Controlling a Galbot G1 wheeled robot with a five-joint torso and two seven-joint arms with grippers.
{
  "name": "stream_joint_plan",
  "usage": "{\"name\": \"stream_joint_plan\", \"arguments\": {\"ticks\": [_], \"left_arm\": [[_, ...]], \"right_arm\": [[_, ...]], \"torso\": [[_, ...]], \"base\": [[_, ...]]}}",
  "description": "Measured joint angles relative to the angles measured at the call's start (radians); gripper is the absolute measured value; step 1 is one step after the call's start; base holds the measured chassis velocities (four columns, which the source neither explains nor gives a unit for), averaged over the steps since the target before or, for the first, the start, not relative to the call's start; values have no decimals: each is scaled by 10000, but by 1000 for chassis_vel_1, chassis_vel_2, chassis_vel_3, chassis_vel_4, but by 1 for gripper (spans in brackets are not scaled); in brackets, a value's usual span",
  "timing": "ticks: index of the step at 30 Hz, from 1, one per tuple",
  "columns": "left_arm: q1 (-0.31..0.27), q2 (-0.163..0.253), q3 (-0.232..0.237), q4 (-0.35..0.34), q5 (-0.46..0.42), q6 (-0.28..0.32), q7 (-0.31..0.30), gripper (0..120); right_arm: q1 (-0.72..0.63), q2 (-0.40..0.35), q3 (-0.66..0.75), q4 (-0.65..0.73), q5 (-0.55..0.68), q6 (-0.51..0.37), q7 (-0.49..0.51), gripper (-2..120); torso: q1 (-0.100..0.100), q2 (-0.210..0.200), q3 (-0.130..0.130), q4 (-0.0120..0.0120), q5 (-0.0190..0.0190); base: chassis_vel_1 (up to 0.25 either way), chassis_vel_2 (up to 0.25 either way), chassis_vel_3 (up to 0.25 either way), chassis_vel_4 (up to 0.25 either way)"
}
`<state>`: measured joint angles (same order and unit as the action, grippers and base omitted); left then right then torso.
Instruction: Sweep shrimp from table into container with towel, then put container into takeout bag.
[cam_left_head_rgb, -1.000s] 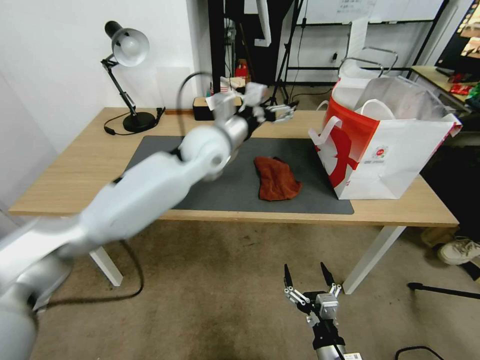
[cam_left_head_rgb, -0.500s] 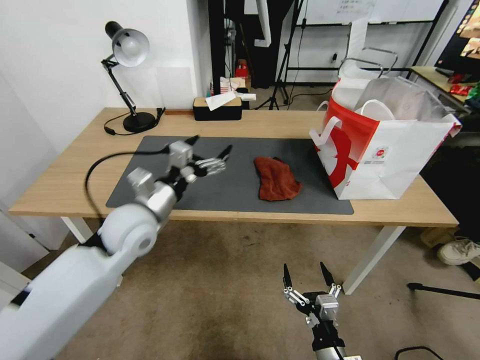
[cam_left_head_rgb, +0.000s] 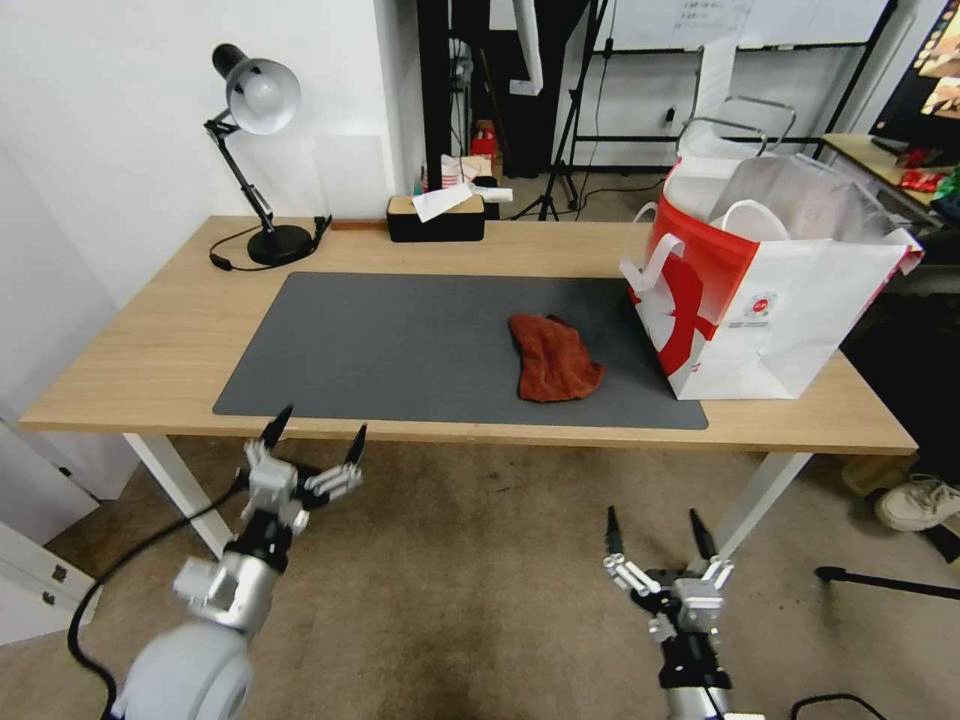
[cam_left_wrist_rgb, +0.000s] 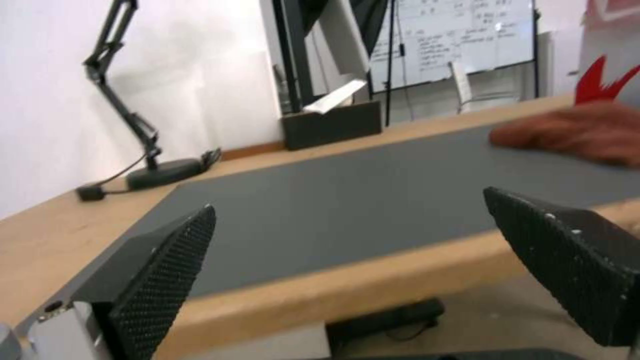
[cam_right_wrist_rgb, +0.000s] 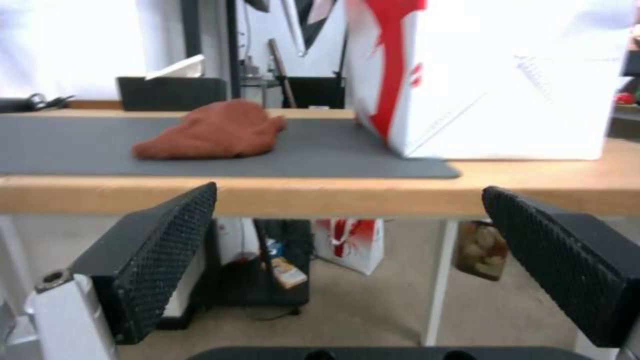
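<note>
Soft, limp towel (cam_left_head_rgb: 553, 357) on bench (cam_left_head_rgb: 160, 330): best pinched at a raised fold. Left end effector (cam_left_head_rgb: 314, 446) and right end effector (cam_left_head_rgb: 657, 528) spread wide, empty, in front of bench edge.

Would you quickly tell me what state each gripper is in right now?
Left gripper: open, holding nothing, in front of the table edge.
Right gripper: open, holding nothing, low before the table.

Left claw (cam_left_head_rgb: 318, 433) and right claw (cam_left_head_rgb: 653, 529) (both spread) point forward.

Head cam high; wrist cams low, sharing towel (cam_left_head_rgb: 552, 357).
</note>
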<state>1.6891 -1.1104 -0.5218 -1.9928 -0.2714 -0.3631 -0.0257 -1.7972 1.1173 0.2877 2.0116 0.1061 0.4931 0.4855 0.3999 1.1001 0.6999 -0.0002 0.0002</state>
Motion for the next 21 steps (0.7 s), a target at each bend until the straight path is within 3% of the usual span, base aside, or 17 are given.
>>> {"name": "stream_joint_plan", "arguments": {"ticks": [9,21], "left_arm": [[49,-290,-68,1314,221,-1061,156,100],[-101,-475,160,1863,285,-1561,634,100]], "right_arm": [[66,-337,627,466,681,-419,-893,100],[25,-377,728,463,1061,-757,-1121,100]], "torso": [[2,-2,1,3,-2],[2,-2,1,3,-1]], "base": [[0,0,0,0],[0,0,0,0]]}}
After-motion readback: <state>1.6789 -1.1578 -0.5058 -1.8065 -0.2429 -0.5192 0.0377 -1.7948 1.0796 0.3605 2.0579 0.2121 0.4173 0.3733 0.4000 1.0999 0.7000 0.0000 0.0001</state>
